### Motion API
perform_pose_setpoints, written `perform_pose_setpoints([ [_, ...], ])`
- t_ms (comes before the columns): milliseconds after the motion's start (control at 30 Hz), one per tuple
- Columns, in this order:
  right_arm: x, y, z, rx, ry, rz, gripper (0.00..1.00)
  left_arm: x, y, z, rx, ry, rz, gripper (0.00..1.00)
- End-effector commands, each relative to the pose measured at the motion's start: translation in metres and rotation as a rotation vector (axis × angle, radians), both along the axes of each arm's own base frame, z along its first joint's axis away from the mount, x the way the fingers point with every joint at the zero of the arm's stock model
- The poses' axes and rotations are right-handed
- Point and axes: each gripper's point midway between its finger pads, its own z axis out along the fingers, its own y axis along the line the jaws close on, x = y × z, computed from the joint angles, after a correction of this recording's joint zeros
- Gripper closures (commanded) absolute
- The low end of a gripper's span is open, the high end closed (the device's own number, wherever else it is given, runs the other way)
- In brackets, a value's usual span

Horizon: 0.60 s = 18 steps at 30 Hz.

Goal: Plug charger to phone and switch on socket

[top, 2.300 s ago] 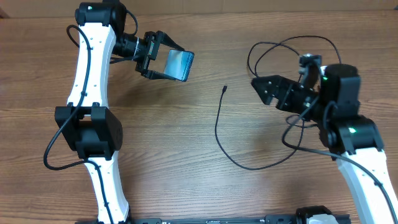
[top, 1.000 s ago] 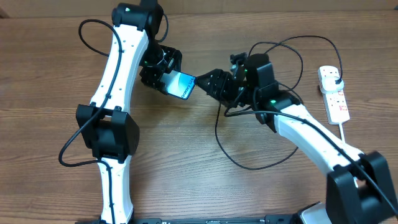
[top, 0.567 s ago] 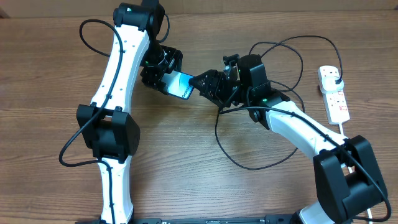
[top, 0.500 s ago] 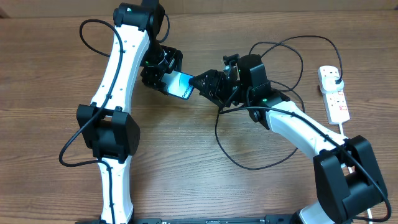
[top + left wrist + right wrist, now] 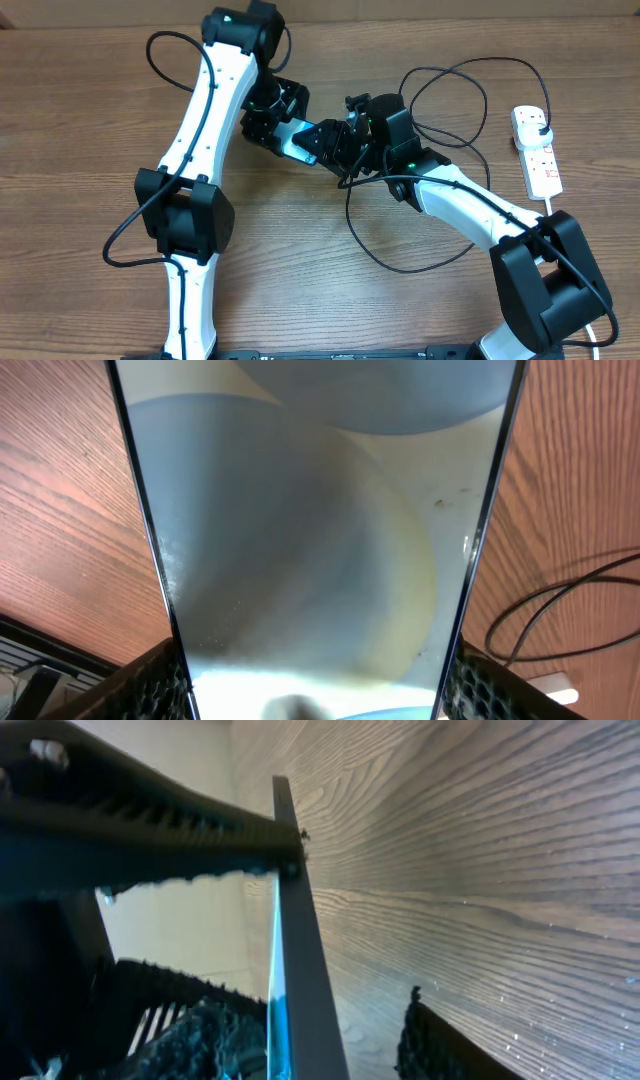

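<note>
My left gripper (image 5: 272, 126) is shut on the phone (image 5: 297, 139) and holds it above the table at the back centre. In the left wrist view the phone (image 5: 310, 540) fills the frame between the two fingers (image 5: 320, 685). My right gripper (image 5: 322, 141) is open, its fingers either side of the phone's free end. The right wrist view shows the phone's edge (image 5: 300, 970) between the jaws (image 5: 320, 1035), with a gap on the right. The charger cable (image 5: 352, 215) lies looped on the table; its connector tip is hidden under my right gripper. The socket (image 5: 537, 160) lies at the far right.
The charger's black cable (image 5: 460, 70) loops behind the right arm towards the socket, where its plug (image 5: 541, 121) sits. The socket's thick white cord (image 5: 549, 198) runs down past the right arm's base. A stretch of black cable (image 5: 545, 615) shows in the left wrist view.
The right gripper swung from the socket side across to the phone and has closed in on its free end. The left arm lowered the phone slightly.
</note>
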Motion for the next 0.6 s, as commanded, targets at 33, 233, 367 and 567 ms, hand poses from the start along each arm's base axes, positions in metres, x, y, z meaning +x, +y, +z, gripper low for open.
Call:
perform_pose_setpoints([
  [33, 0.0081, 0.0018, 0.0072, 0.002, -0.024, -0.020, 0.48, 0.0006, -0.0088, 0.0092, -0.005, -0.026, 0.001, 0.96],
  [233, 0.0085, 0.0015, 0.0070, 0.010, -0.003, -0.033, 0.61, -0.0018, -0.0147, 0.0092, -0.005, -0.025, -0.007, 0.96],
  [367, 0.0098, 0.0023, 0.0098, 0.020, -0.009, -0.036, 0.64, -0.0021, -0.0151, 0.0092, -0.005, -0.024, -0.008, 0.96],
  [567, 0.0103, 0.0025, 0.0106, 0.037, 0.024, -0.055, 0.67, -0.0023, -0.0152, 0.0092, -0.005, -0.024, -0.009, 0.96],
])
